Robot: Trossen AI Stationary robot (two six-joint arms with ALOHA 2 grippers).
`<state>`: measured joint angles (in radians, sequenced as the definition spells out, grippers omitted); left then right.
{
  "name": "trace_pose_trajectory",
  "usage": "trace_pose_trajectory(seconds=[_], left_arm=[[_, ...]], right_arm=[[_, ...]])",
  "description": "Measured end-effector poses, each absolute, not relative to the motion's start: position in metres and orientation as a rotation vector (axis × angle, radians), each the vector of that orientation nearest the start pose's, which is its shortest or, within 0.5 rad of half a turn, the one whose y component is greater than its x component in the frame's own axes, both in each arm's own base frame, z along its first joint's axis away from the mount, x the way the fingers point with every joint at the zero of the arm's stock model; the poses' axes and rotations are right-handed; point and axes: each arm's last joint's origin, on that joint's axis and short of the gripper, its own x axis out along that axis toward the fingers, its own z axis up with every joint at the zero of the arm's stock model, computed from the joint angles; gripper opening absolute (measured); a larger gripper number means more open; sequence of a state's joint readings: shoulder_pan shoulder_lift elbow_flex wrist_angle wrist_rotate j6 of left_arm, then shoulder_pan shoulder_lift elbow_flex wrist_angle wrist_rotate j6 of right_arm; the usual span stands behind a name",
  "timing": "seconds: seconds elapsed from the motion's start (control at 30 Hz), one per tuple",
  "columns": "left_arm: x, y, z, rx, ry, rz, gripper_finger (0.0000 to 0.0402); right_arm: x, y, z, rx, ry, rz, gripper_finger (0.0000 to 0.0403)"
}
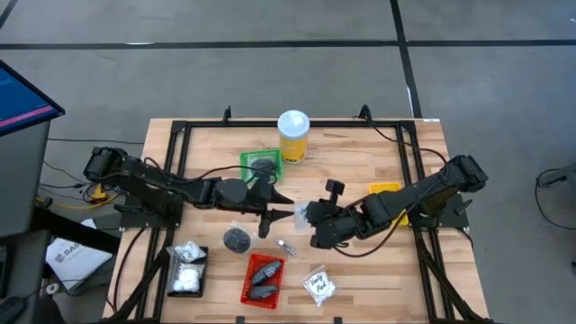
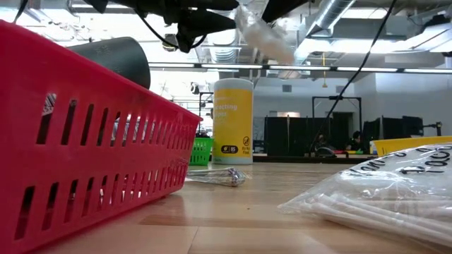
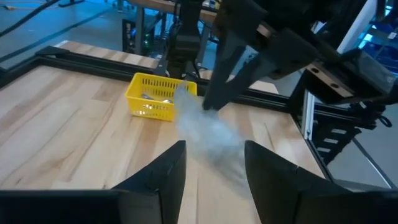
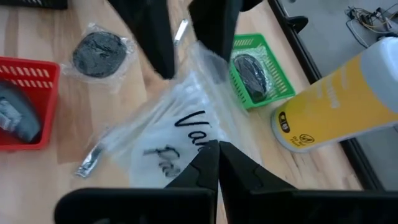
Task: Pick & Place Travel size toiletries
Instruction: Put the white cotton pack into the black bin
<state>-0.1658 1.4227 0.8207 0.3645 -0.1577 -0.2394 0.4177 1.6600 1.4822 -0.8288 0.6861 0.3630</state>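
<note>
Toiletries are spread over the table and one of them is up in the air between my two arms. Far left of my left fingers I see the black tray (image 1: 186, 273) with white items, then the wrapped dark puck (image 1: 237, 238) just below the left arm. My left gripper (image 1: 286, 215) has its fingers (image 3: 163, 174) parted, and the clear sachet (image 4: 180, 127) hangs right in front of the tips, one corner reaching between them; I cannot tell whether they touch it. Behind those fingers sits the green tray (image 1: 261, 165) with a dark item inside, beside the yellow jar (image 1: 293, 136). Below the gap between the grippers lies a thin silvery tube (image 1: 287, 246), with the red tray (image 1: 262, 278) nearer me. My right gripper (image 4: 217, 149) is clenched on the sachet's edge, holding it clear of the wood. Another printed sachet (image 1: 319, 284) lies below the right fingers, and the yellow tray (image 3: 158, 98) is beyond them.
</note>
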Motion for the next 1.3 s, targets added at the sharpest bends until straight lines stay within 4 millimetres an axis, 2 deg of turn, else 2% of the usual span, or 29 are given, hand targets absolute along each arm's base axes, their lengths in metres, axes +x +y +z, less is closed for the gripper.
trace_pose_trajectory(seconds=[0.3, 0.8, 0.93, 1.13, 1.3], left_arm=[[0.307, -0.047, 0.253, -0.200, 0.233, 0.020, 0.0154], [0.307, -0.047, 0.253, -0.200, 0.231, 0.025, 0.0152], [0.307, -0.047, 0.253, -0.195, 0.231, 0.027, 0.0122], [0.307, -0.047, 0.253, -0.157, 0.233, 0.022, 0.0020], [0.307, -0.047, 0.253, -0.151, 0.235, 0.022, 0.0006]], right_arm=[[0.325, 0.114, 0.306, -0.196, 0.796, -0.408, 0.0000], [0.332, 0.117, 0.311, -0.213, 0.727, -0.371, 0.0000], [0.332, 0.117, 0.312, -0.218, 0.724, -0.366, 0.0000], [0.333, 0.117, 0.312, -0.215, 0.720, -0.365, 0.0000], [0.333, 0.117, 0.312, -0.218, 0.721, -0.363, 0.0000]])
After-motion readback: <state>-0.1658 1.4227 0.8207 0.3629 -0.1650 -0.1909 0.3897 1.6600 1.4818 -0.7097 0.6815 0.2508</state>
